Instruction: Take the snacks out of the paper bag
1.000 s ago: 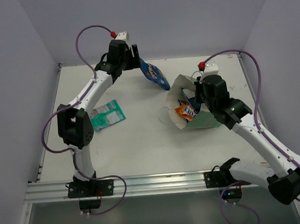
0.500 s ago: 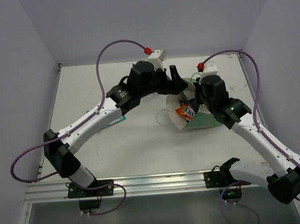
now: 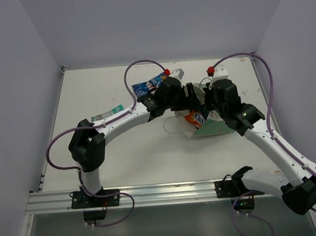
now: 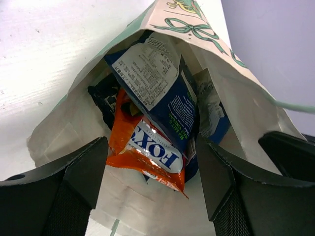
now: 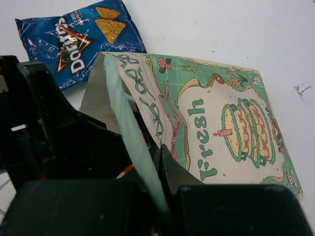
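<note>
While the right pincer point(image 5: 158, 189) clamps the paper bag point(image 5: 236, 132) by its rim, the left pincer point(image 4: 152, 189) gapes empty at its mouth; the light, slippery-looking orange packet point(image 4: 147, 153) wants an edge grip.

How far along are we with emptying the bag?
Done: a blue packet and a teal-white packet lie on the table outside the paper bag. In hand: the right pincer pinches the bag's wall while the open left pincer faces its mouth. Left: the orange packet and at least two dark blue packets inside.
</note>
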`<state>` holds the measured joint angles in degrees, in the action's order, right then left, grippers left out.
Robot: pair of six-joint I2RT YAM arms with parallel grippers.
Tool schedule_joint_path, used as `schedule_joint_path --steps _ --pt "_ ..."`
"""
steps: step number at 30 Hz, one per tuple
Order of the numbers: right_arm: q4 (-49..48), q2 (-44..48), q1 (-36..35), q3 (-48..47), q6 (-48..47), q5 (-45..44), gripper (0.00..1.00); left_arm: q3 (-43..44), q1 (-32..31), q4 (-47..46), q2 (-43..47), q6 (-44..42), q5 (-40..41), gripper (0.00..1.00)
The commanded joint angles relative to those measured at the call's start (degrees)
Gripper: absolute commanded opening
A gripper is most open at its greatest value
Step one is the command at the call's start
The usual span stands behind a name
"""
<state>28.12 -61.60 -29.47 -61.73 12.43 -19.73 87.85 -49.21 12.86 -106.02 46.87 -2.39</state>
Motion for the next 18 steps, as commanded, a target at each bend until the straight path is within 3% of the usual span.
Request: schedule_joint_path --steps 1,12,15,16,18 --pt "-0.3 0.9 0.4 -2.2 0.8 1.2 0.0 1.4 -0.3 -5.6 -0.9 3.3 2.0 0.78" --pt "-0.3 1.4 0.4 -2.2 1.4 2.4 0.0 9.3 -0.7 -5.5 -11.5 6.0 4.1 0.63" --pt "-0.3 1.6 0.5 -1.6 1.2 2.1 0.0 9.4 -0.7 -5.5 -11.1 5.3 5.4 0.4" --pt "-0.4 1.6 0.4 -1.5 1.1 1.8 0.0 9.2 -0.7 -5.7 -10.6 4.4 5.6 0.25" --pt "-0.4 1.6 0.4 -0.8 1.2 1.4 0.0 8.7 -0.7 -5.1 -8.7 3.4 6.0 0.09"
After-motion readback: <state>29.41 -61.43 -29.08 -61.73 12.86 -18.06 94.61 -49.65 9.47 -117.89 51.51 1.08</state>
